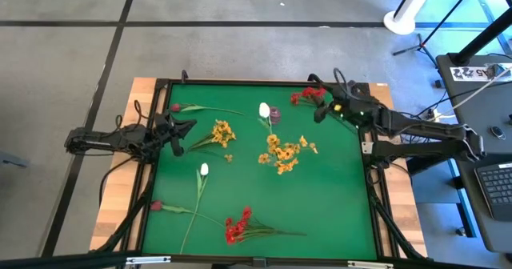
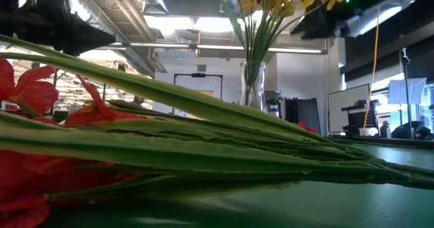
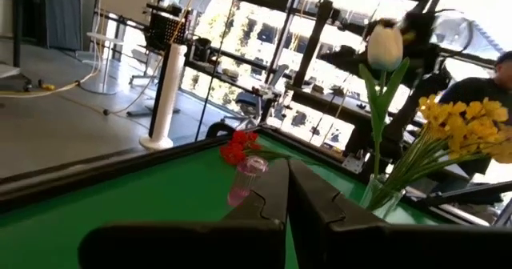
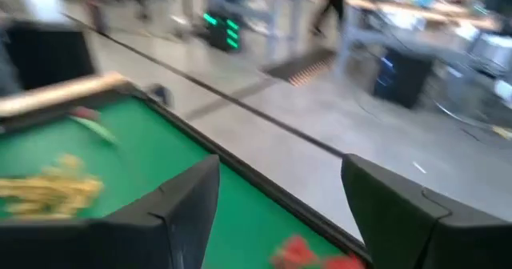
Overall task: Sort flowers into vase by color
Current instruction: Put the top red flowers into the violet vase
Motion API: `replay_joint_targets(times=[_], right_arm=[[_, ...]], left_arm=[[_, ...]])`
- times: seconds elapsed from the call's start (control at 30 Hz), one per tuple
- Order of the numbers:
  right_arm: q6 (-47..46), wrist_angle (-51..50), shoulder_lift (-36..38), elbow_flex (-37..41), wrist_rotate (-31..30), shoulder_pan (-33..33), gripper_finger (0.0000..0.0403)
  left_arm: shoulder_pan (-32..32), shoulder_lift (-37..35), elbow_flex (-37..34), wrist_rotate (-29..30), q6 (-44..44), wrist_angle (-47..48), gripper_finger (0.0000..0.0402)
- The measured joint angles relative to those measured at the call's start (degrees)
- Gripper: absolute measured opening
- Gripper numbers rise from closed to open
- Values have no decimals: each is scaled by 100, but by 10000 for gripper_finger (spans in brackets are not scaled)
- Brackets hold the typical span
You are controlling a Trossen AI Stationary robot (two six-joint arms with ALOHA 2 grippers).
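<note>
Right gripper (image 1: 322,109), jaws open and empty, hangs over red flowers (image 1: 307,96) at its 10 o'clock (left gripper (image 1: 178,134) shut, far).

Left gripper (image 1: 178,137) closed, arm extended at the table's left; right gripper (image 1: 324,109) open, near the far-right corner.

It was a robotics lab or workshop — a grey concrete floor (image 1: 240,5) with taped lines, exposed ducts (image 2: 169,4) and strip lights overhead, metal racks (image 3: 336,85) of gear, a laptop (image 1: 498,185) and cables beside the green table (image 1: 336,197).
</note>
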State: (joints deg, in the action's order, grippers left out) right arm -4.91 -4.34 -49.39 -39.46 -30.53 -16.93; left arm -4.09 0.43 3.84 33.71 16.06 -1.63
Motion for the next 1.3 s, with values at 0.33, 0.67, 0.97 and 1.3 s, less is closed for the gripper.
replay_joint_targets(times=[0.33, 0.67, 0.97, 1.3], right_arm=[[-593, -1498, -819, 0, 1503, -2064, 262], [66, -1729, -2029, 0, 2217, -2714, 262], [223, -2589, -2511, 0, 2217, -2905, 262], [391, -2587, -3006, 0, 2720, -3549, 262]], left_arm=[[379, 679, 629, -189, -16, 316, 0], [709, 1879, 970, -190, -272, 361, 28], [795, 2262, 1036, -215, -167, 343, 118], [795, 2262, 1036, -430, 391, 332, 154]])
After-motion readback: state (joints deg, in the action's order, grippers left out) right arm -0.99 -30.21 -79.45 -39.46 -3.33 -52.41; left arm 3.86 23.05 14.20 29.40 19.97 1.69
